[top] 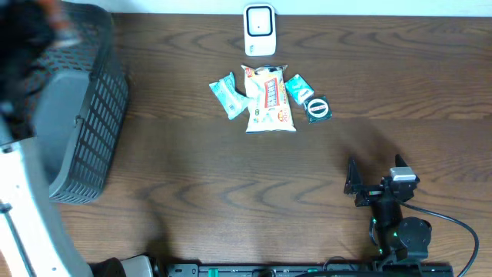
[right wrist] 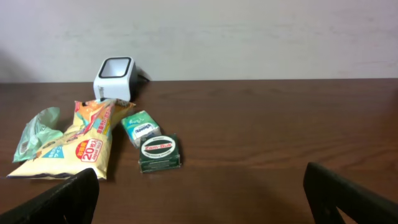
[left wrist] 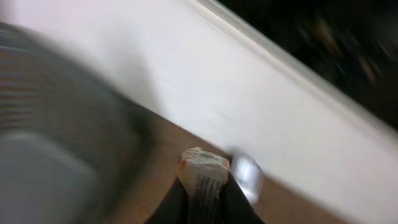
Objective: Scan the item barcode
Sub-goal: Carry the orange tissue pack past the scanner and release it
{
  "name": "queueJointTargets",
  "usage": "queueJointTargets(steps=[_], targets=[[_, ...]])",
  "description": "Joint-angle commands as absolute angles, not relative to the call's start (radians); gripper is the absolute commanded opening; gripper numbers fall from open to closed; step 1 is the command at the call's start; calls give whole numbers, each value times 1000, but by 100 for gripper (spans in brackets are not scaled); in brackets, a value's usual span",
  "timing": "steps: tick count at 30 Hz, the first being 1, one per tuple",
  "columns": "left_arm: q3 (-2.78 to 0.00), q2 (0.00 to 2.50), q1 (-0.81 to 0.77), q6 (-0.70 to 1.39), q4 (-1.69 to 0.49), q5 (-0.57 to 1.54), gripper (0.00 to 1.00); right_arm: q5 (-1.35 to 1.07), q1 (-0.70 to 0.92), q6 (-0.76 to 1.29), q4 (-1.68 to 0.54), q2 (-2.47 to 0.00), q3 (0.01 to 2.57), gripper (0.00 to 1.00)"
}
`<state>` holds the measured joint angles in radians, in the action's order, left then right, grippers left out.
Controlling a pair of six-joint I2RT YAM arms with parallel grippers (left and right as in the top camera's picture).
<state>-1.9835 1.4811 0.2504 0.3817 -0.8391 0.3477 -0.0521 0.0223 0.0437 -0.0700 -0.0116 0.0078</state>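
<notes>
From overhead, a dark mesh basket [top: 84, 115] stands at the left end of the wooden table [top: 231, 200]. A dark blur over its far corner is probably the left arm. A white barcode scanner [top: 260, 29] sits at the far edge. Just in front of it lie a snack bag [top: 269, 98], a teal wrapper [top: 227, 94], a teal pack [top: 298, 88] and a dark green tin [top: 317, 108]. The right gripper [top: 375, 169] is at the near right, well apart from them, with its fingers spread wide.

The left wrist view is badly smeared. The left gripper [left wrist: 204, 196] is clamped on a small packet [left wrist: 200, 173] with a white and orange top and printed lines on its face. It is held above the table, with the basket's grey blur on the left and a white wall behind.

The right wrist view shows the scanner, snack bag, wrapper, pack and tin ahead. Both dark fingers [right wrist: 62, 202] stand at the frame's corners, with nothing between them.
</notes>
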Motion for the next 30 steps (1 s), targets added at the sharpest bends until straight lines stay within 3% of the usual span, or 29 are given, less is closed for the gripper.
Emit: queueJointTargets(steps=[1, 13, 26, 27, 28, 30], targets=[[-1982, 1548, 88, 266, -839, 425, 7, -52, 27, 36, -73, -6, 6, 99], [-1981, 1940, -317, 327, -683, 363, 7, -52, 27, 36, -73, -6, 6, 99], [-1981, 2245, -497, 643, -476, 294, 8, -52, 27, 36, -73, -6, 6, 99], [-1981, 2257, -503, 659, -476, 294, 17, -52, 27, 36, -73, -6, 6, 99], [-1981, 2270, -513, 669, -476, 294, 36, -52, 27, 36, -73, -6, 6, 99], [-1981, 2284, -524, 667, -479, 294, 46, -52, 27, 36, -73, -6, 6, 99]])
